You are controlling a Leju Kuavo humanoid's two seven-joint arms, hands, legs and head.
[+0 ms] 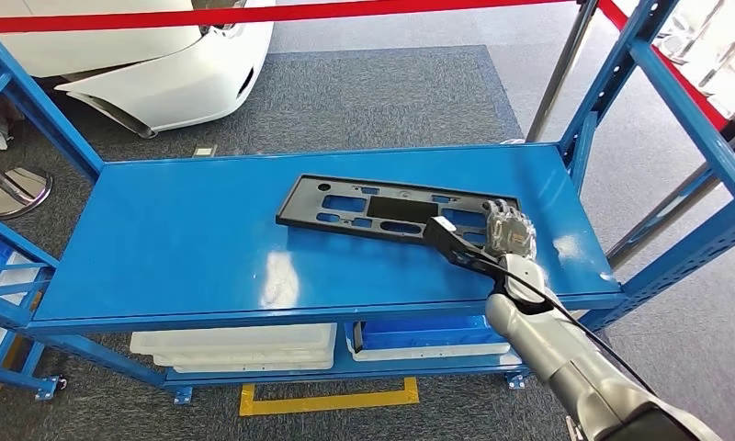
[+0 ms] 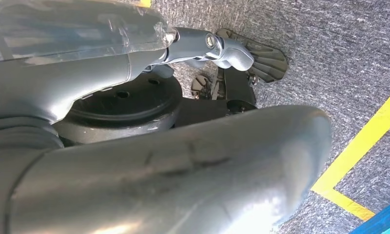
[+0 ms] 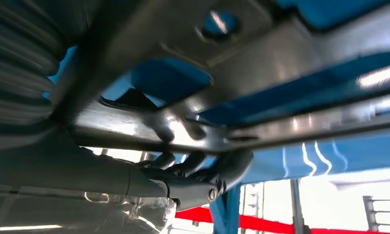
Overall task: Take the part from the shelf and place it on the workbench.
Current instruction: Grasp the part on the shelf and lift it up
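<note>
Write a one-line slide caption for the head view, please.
Right hand grips the end of the black part lying on the blue shelf.

A white car [image 1: 152, 64] sits on the grey carpet [image 1: 382, 101] at the back. A red rope [image 1: 281, 13] stretches across in front of it, and a shiny metal post [image 1: 560, 73] stands to the right. Low down, a white bin [image 1: 240, 347] and a blue bin [image 1: 428, 334] sit side by side. Yellow tape [image 1: 327, 401] marks the floor near them.
</note>
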